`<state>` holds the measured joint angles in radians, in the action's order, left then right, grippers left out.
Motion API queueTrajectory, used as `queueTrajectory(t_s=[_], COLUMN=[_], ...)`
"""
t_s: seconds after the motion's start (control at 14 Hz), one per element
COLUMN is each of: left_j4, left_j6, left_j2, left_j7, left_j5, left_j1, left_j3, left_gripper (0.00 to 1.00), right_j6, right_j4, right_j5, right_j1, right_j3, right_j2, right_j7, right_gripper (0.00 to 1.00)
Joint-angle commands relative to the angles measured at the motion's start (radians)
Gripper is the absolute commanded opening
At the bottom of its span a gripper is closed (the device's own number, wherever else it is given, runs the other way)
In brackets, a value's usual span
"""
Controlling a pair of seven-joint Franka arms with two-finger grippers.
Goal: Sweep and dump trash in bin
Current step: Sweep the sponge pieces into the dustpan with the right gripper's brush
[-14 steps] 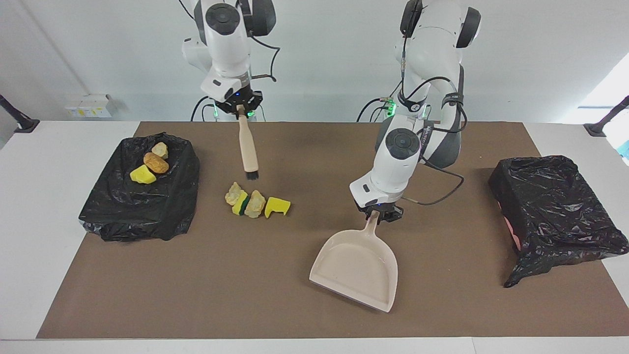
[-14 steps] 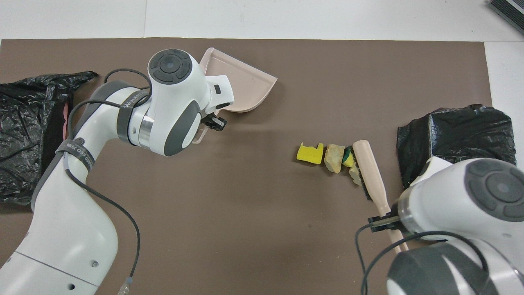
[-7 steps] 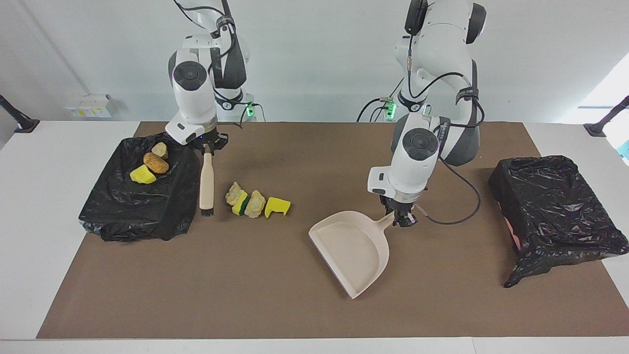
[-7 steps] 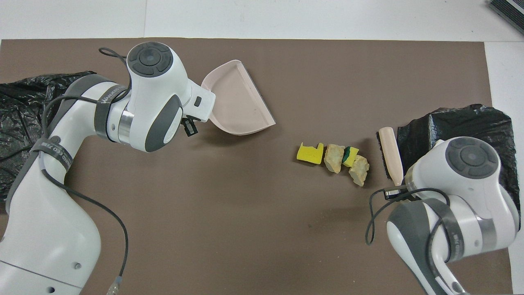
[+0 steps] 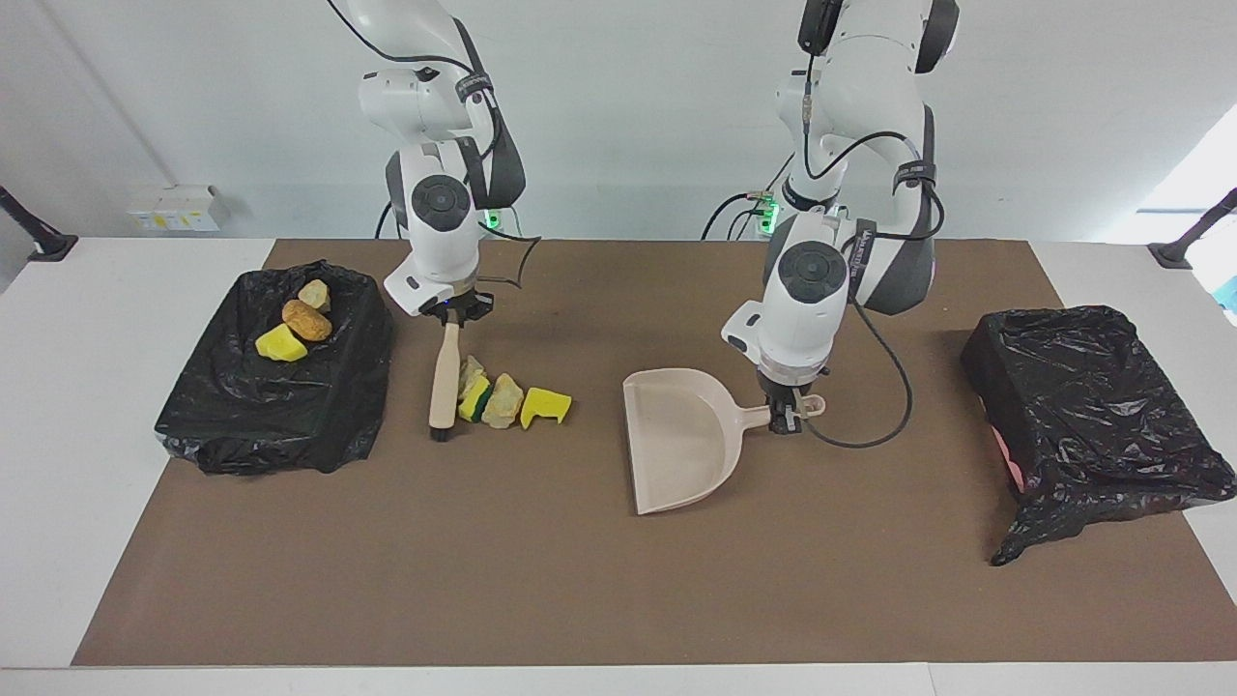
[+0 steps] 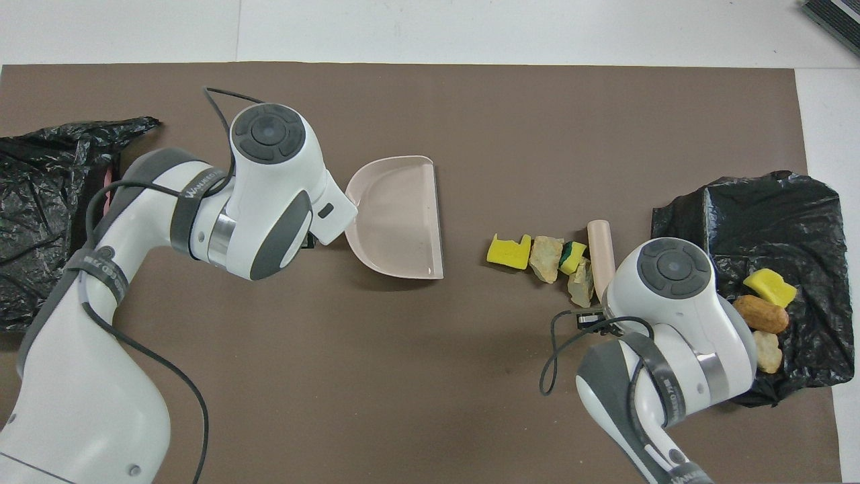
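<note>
Brush (image 5: pixel 445 385) (clamped in right end effector (image 5: pixel 450 319)) touches trash (image 5: pixel 503 400); left end effector (image 5: pixel 785 414) grips dustpan (image 5: pixel 676 449).

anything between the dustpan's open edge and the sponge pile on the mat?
Nothing: bare brown mat between the dustpan and the nearest yellow chunk of the sponge pile, plainest in the overhead view.

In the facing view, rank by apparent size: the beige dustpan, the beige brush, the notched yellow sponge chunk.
1. Beige plastic dustpan
2. Beige brush with black bristles
3. Notched bright yellow sponge chunk
</note>
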<state>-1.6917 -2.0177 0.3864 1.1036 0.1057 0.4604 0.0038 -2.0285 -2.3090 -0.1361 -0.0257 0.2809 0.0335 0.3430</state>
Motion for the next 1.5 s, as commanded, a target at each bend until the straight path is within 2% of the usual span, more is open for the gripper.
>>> queueTrajectory(t_s=[0.0,0.43,0.64,0.79,1.07,1.29,1.43], left_j4=[-0.221,-0.302,-0.365,-0.391,-0.399,-0.413,-0.413], left_j6=[-0.096,-0.110,-0.185,-0.231,-0.291,-0.329,-0.366], left_j2=[-0.141,-0.193,-0.216,-0.219,-0.218,-0.216,-0.210], left_j7=[-0.103,-0.198,-0.223,-0.223,-0.225,-0.226,-0.226], left_j5=[0.096,0.115,0.115,0.115,0.114,0.109,0.101], left_j1=[0.063,0.132,0.149,0.146,0.135,0.109,0.098], left_j3=[0.010,0.010,0.009,0.007,0.007,0.005,0.005], left_gripper=[0.00,0.00,0.00,0.00,0.00,0.00,0.00], right_j6=[-0.047,-0.131,-0.159,-0.168,-0.168,-0.128,-0.023], right_j4=[-0.023,0.005,0.029,0.068,0.172,0.192,0.233], right_j5=[0.076,0.271,0.387,0.496,0.591,0.607,0.612], right_j1=[-0.010,0.127,0.167,0.226,0.286,0.285,0.279], right_j3=[0.003,0.003,0.003,0.003,0.003,0.001,-0.009], right_j2=[-0.004,-0.035,-0.055,-0.069,-0.116,-0.069,-0.015], right_j7=[0.010,0.056,0.057,0.068,0.100,0.094,0.099], right_gripper=[0.00,0.00,0.00,0.00,0.00,0.00,0.00])
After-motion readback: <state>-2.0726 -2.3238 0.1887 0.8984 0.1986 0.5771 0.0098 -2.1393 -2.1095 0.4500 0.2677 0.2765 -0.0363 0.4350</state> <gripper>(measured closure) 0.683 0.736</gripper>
